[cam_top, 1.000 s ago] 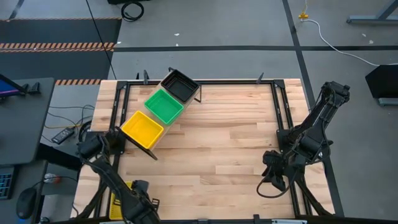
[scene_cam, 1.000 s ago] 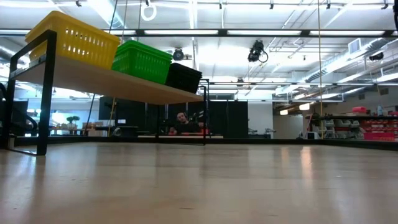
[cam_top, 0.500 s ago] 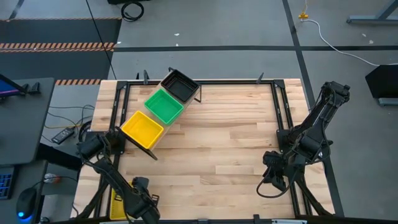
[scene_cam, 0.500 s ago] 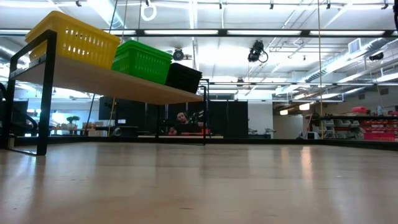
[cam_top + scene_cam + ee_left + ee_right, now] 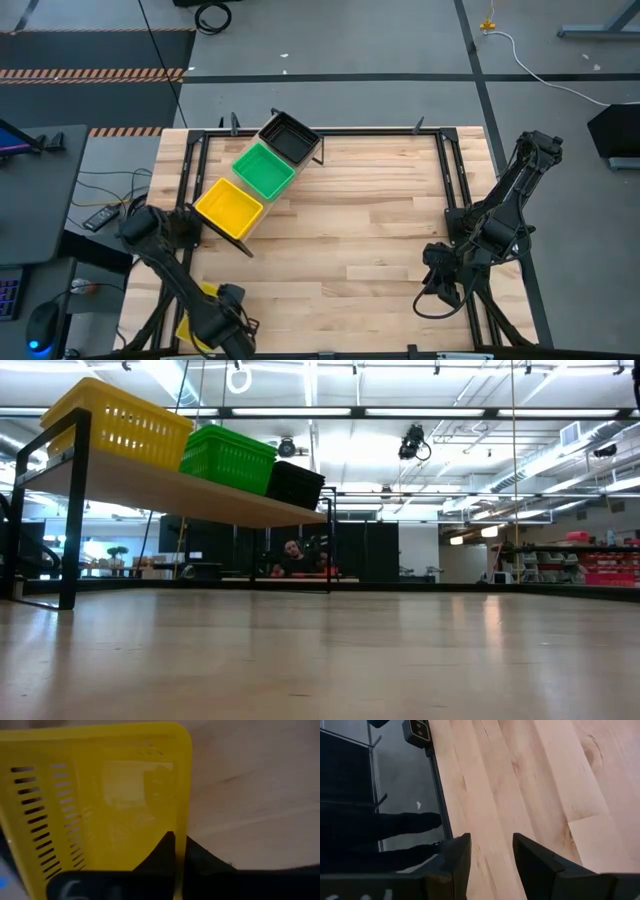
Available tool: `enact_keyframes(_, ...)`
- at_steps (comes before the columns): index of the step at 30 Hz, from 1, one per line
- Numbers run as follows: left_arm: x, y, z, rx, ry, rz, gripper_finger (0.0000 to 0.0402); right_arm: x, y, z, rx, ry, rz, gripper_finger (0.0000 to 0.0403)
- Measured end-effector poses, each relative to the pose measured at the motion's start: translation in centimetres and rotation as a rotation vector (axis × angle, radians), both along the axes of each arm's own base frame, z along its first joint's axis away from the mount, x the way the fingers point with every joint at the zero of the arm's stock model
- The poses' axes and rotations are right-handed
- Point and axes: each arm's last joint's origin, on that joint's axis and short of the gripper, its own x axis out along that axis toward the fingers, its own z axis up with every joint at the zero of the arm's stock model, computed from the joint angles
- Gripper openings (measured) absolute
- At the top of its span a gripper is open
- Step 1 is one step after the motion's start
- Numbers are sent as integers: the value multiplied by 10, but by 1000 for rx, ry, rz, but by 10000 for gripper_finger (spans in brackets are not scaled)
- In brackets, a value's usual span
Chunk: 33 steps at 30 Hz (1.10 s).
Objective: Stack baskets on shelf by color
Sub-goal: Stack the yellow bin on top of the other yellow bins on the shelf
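At the near left corner of the table (image 5: 380, 230), the left gripper (image 5: 177, 851) is just above the bottom edge of the high view. Its fingers are closed on the rim of a yellow basket (image 5: 100, 805), and only a small part of this basket shows from above. A moment ago these fingers were apart; now they have pinched the wall, and the basket sits a little more toward the table than before.

The shelf (image 5: 225, 238) stands diagonally at the far left of the table. It carries a yellow stack (image 5: 229, 207), a green stack (image 5: 263, 169) and a black stack (image 5: 290, 137) in one row, touching each other. How many baskets are in each stack I cannot make out.

The right gripper (image 5: 491, 851) waits at the near right side, its fingers apart and holding nothing; it has not moved.

The tabletop is light wood planks with a black frame. Behind it, the low view shows a large hall with ceiling lights and a person (image 5: 291, 557) far away.
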Motion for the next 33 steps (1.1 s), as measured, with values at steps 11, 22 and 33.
enact_keyframes(11, -12, 23, 96, 44, -56, -246, 4, 2, -2, 0, -57, -63, -33, 152)
enact_keyframes(22, 10, 44, 156, -46, -191, -585, 4, 2, -3, 1, -71, -84, -58, 152)
enact_keyframes(33, 33, 67, 173, -56, -260, -566, 4, 2, -2, 1, -36, -64, -98, 152)
